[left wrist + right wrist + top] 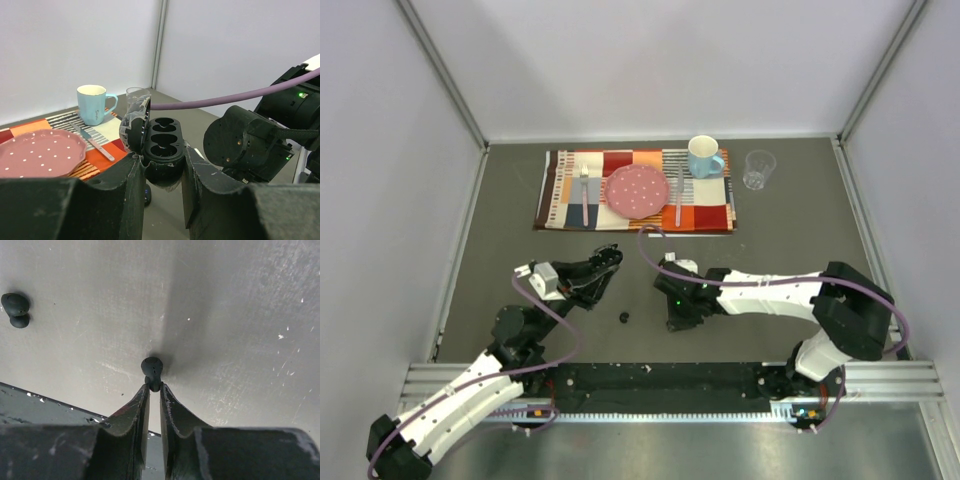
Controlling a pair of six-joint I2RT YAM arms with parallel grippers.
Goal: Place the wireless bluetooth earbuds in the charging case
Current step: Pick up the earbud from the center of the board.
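TWO ARMS, ONE CASE: Your arms meet low over the grey table [500,200]. Beyond them lies a patchwork placemat [565,190] set with a pink dotted plate [637,191] and a blue mug [703,157]. A clear glass [758,168] stands just off the mat's right end.

The overhead view gives you that layout, but the fine work is too small to read there. Your left wrist camera shows the left gripper [162,156] clamped on the black charging case [162,145]. It is held off the table with its lid swung open to the left and two oval wells facing the lens. You can see that neither well is filled.

Your right wrist camera shows the right gripper [154,389] down at the tabletop. Its jaws are almost together, nipping the stem of one black earbud [152,369] at their very tips. A second earbud [16,309] lies loose, well off to that view's upper left. From overhead it is only a dark speck between your two grippers.
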